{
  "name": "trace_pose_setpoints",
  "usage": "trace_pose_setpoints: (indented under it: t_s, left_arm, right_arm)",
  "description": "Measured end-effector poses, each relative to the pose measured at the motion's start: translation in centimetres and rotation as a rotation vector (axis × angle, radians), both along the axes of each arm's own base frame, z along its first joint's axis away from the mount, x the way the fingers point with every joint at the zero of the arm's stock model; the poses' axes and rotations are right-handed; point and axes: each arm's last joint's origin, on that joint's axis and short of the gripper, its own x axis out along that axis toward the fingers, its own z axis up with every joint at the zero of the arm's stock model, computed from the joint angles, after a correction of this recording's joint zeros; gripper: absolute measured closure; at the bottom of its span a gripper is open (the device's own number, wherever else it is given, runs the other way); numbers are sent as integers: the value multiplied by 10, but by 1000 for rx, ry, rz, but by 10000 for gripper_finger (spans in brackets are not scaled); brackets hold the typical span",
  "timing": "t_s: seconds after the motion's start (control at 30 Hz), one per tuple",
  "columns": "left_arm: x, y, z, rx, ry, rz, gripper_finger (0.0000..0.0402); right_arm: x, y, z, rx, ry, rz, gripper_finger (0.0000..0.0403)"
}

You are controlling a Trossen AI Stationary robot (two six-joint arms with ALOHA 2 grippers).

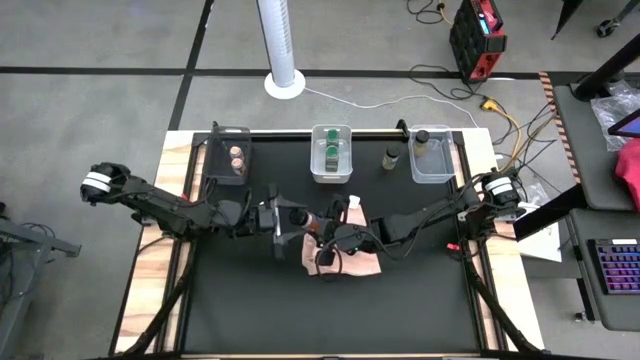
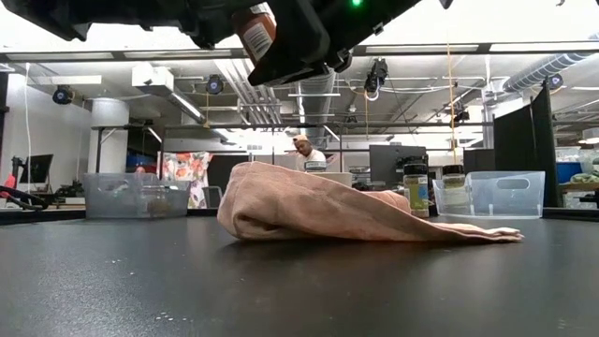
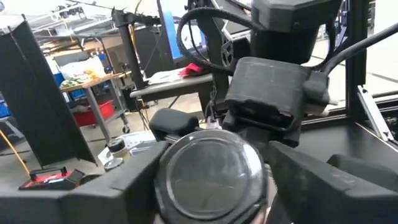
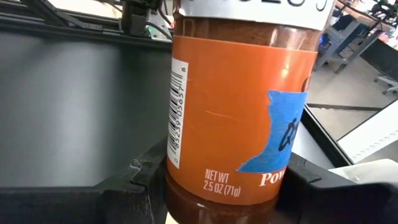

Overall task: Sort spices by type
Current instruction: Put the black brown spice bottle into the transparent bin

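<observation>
Black tabletop bears pink cloth, bins.

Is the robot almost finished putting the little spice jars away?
Not quite. Tan-lidded jars sit in the left clear bin, green-lidded ones in the middle bin, one dark-lidded jar in the right bin. Above the pink cloth, both hands hold an orange-labelled jar. Another dark-lidded jar stands loose.
</observation>
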Motion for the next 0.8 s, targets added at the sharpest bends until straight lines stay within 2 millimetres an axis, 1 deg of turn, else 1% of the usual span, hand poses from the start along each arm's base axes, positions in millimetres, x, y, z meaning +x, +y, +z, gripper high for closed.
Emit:
trace_pose_setpoints:
  t_s: [0.13, 0.23, 0.3, 0.37, 0.5, 0.6, 0.7, 0.8]
  left_arm:
    - [0, 0, 0, -15, 3, -2, 212]
    - [0, 0, 0, -21, 2, 0, 213]
    - [0, 0, 0, -29, 4, 0, 213]
    - [0, 1, 0, -29, 7, 34, 213]
    - [-2, 5, -3, -29, 46, 179, 213]
    - [-4, 7, -3, -39, 67, 227, 213]
    - [-7, 9, 0, -42, 59, 254, 213]
    - [-11, 10, 5, -52, 37, 285, 213]
  right_arm:
    - [0, 0, 0, -12, 9, 6, 221]
    - [0, 0, 0, -11, 9, 7, 221]
    - [0, 0, -1, 9, 5, -1, 204]
    - [-1, 0, -1, 44, -10, -26, 172]
    - [-1, -3, -2, 76, -22, -58, 104]
    - [-2, -4, -3, 88, 5, -72, 68]
    - [-7, -6, 1, 125, 35, -86, 49]
    - [-15, -9, 7, 148, 61, -118, 46]
